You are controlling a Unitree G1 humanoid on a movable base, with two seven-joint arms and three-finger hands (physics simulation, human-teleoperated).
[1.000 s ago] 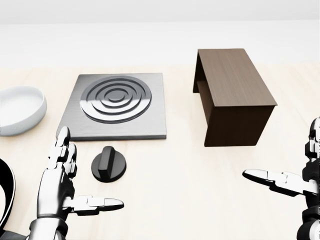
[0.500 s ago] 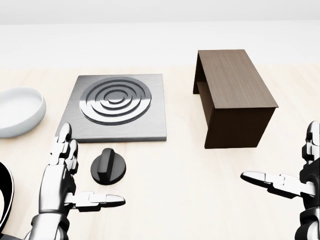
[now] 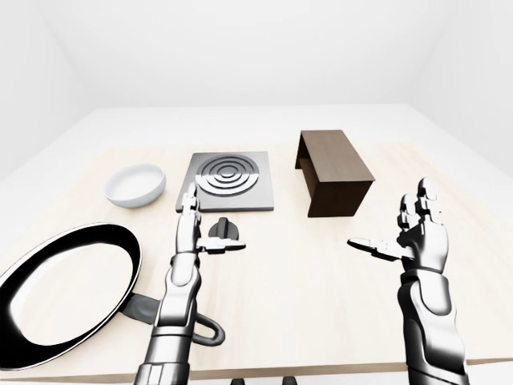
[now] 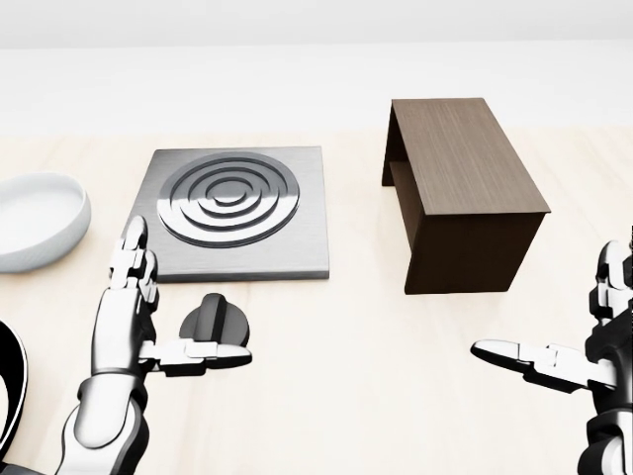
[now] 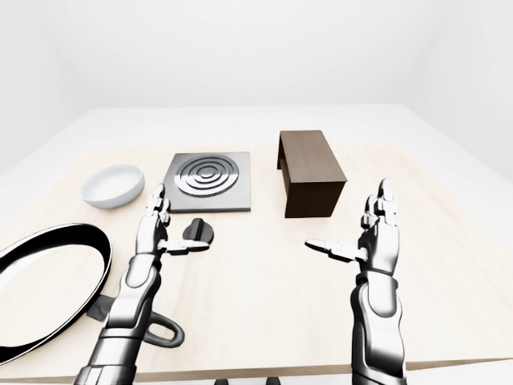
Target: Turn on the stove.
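Forward since earlier, the left robot hand (image 4: 134, 327) stands spread, thumb over the round black stove knob (image 4: 217, 319); I'd close squarely round its ridge before twisting.

On the table (image 3: 304, 281), the knob (image 4: 215, 319) lies just below the stove (image 4: 233, 210); bowl (image 3: 135, 184) left, box (image 4: 460, 188) right, pan (image 3: 64, 293) at bottom left.
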